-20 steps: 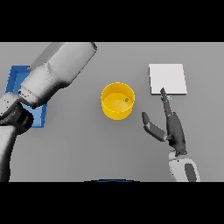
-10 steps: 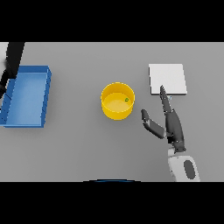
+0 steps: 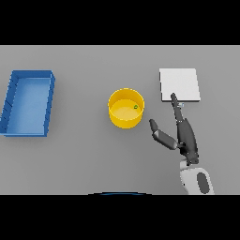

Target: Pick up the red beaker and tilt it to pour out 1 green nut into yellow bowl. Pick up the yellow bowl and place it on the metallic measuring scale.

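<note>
The yellow bowl (image 3: 126, 108) stands upright near the middle of the table with a small green nut (image 3: 136, 107) inside, near its right wall. To its right lies the flat pale measuring scale (image 3: 179, 85). My right hand (image 3: 184, 136) is open just right of the bowl, fingers straight and pointing toward the scale's near edge, thumb spread toward the bowl. It touches neither the bowl nor, as far as I can tell, the scale. No red beaker shows. My left hand is out of view.
A blue tray (image 3: 28, 102) sits at the table's left side, holding nothing visible.
My left arm, which covered the blue tray a second ago, has withdrawn out of view to the left. The right hand and the bowl have stayed put.
</note>
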